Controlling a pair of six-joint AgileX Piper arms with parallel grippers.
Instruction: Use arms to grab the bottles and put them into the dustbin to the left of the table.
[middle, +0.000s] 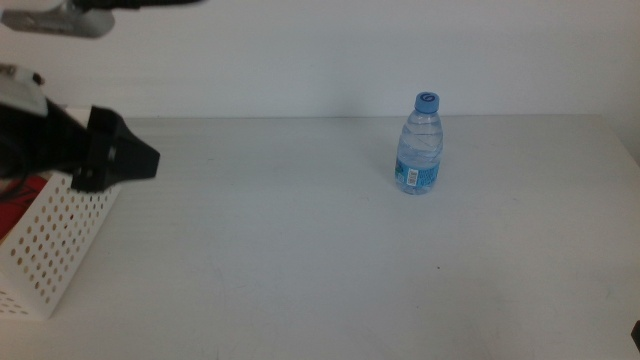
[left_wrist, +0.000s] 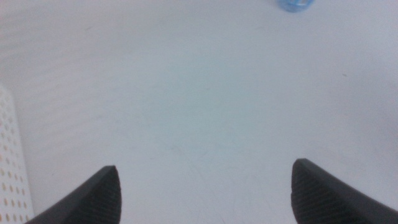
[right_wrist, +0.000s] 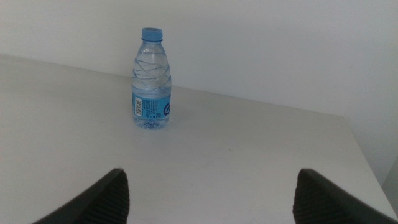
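Dustbin (middle: 60, 240) cropped at lower left, its inside unseen; water bottle (left_wrist: 295, 5) cut off, blurred, at top edge.

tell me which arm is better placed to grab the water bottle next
Probably the right. The right gripper faces the upright water bottle squarely, jaws open. The left gripper hangs over the table beside the dustbin, bottle only at its view's edge.

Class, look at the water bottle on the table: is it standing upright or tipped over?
Upright. The water bottle stands on its base on the table, blue cap on top in the middle view and the right wrist view, with nothing touching it.
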